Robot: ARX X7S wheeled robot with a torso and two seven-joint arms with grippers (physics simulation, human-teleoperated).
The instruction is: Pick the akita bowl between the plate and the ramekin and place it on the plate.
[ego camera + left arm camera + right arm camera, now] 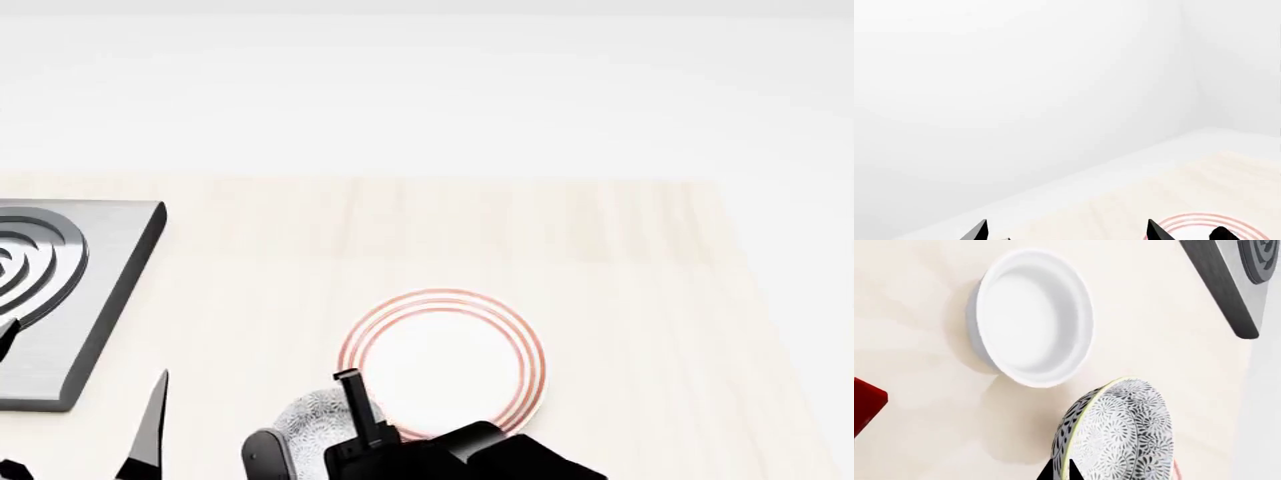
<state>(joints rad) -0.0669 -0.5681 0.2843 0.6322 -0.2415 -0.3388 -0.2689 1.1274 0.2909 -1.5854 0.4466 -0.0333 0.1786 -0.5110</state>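
Head view: the plate (447,360), white with thin red rings, lies on the pale wooden table (601,250). At its near-left edge the akita bowl (310,422) shows only as a speckled patch, largely covered by the right gripper (314,440) and its black arm, which the lower frame edge cuts off. Whether the bowl touches the plate or the table cannot be told. A grey stove with a round, ringed burner sits at the far left, partly out of frame.

Right wrist view: the bowl (1117,432) stands tilted on edge, patterned wall and pale rim toward the camera, with the dark fingertips (1057,471) meeting at that rim (the pincer is closed on it, narrowly). The ramekin (1034,317) rests close beside it, apart. A red object (866,405) is cut off and unidentifiable.

Left wrist view: the left gripper (1067,232) shows two well-separated tips holding nothing, with an arc of the plate (1204,222) nearby.
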